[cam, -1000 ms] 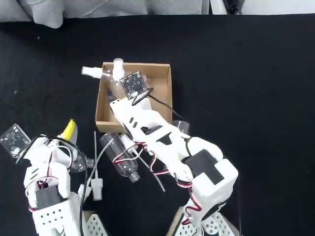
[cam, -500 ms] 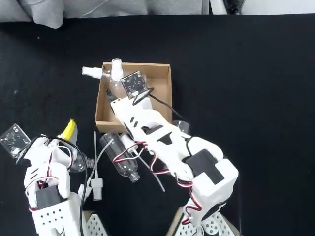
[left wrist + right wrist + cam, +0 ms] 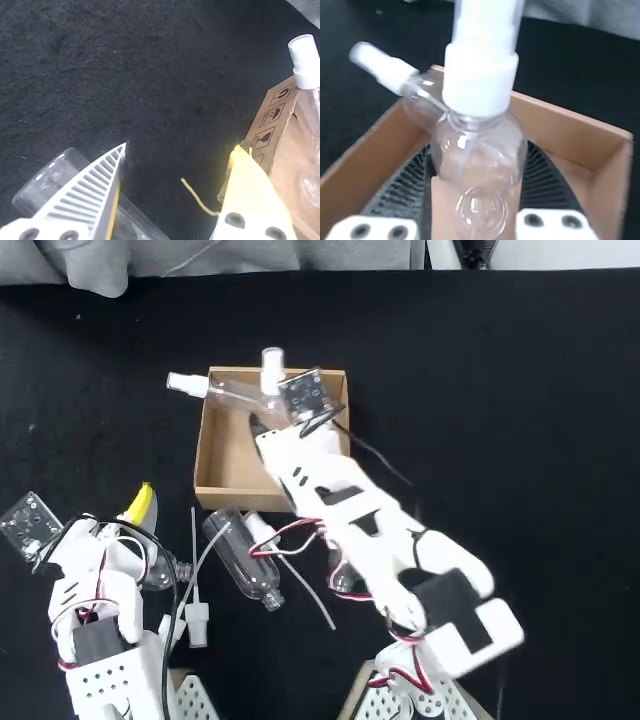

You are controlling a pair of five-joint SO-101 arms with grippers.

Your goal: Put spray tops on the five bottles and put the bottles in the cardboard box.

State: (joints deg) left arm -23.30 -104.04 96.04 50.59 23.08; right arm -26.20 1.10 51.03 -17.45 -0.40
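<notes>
My right gripper (image 3: 477, 186) is shut on a clear bottle (image 3: 479, 159) fitted with a white spray top (image 3: 482, 65). It holds the bottle upright over the back of the cardboard box (image 3: 222, 455), and the same spray top (image 3: 271, 360) pokes above the back wall. A second capped bottle (image 3: 215, 390) leans in the box's back left corner. An uncapped bottle (image 3: 243, 558) lies on the table in front of the box, near a loose spray top (image 3: 197, 622). My left gripper (image 3: 177, 165) stands open at the front left, above another clear bottle (image 3: 45, 186).
A black cloth covers the table (image 3: 500, 390). Thin dip tubes (image 3: 312, 598) lie by the uncapped bottle. Another clear bottle (image 3: 342, 580) shows partly under the right arm. The box corner (image 3: 272, 117) is just beyond my left gripper.
The right arm has swung to the right, carrying its capped bottle from the box's back left toward the back middle. The left arm has not moved.
</notes>
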